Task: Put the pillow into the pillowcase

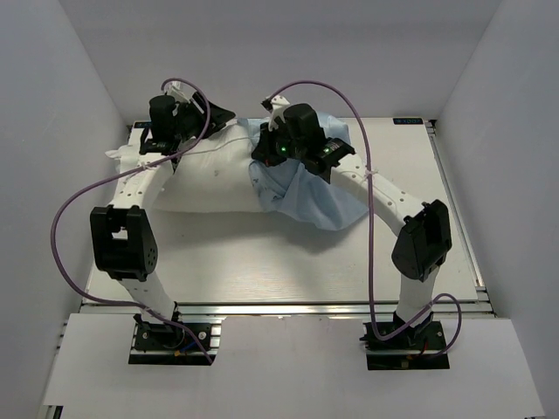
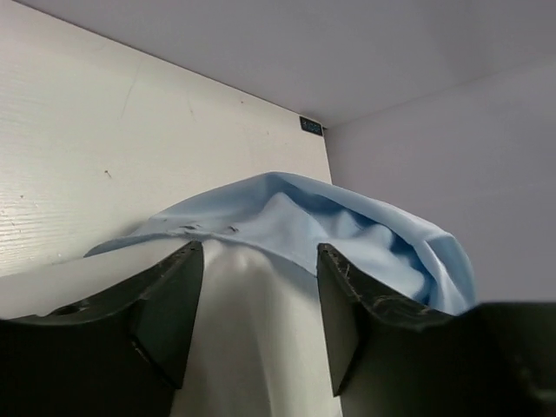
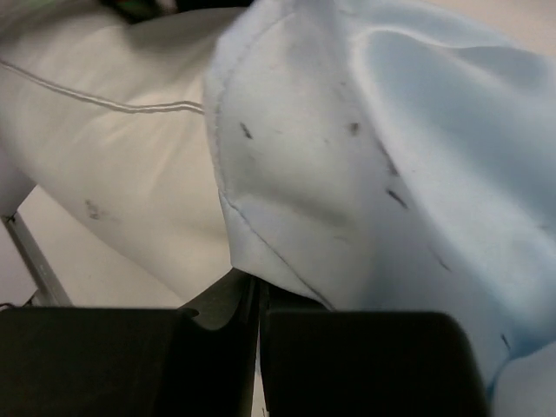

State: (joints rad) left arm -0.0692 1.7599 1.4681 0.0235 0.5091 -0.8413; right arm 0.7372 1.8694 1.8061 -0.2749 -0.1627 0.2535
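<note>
The white pillow [image 1: 210, 179] lies across the back of the table, its right end inside the light blue pillowcase [image 1: 319, 196]. My left gripper [image 1: 199, 131] is at the pillow's back left part. In the left wrist view its fingers [image 2: 169, 321] stand open with the pillow [image 2: 252, 347] loose between them, and the pillowcase [image 2: 347, 226] mouth lies just ahead. My right gripper [image 1: 271, 157] is shut on the pillowcase's open hem. In the right wrist view [image 3: 259, 287] the hem of the pillowcase [image 3: 391, 174] runs into the closed jaws, beside the pillow [image 3: 130, 156].
The white table [image 1: 288, 262] is boxed in by white walls at the back and on both sides. Purple cables [image 1: 367, 148] loop above both arms. The table's metal rail [image 1: 306, 305] runs along the near edge.
</note>
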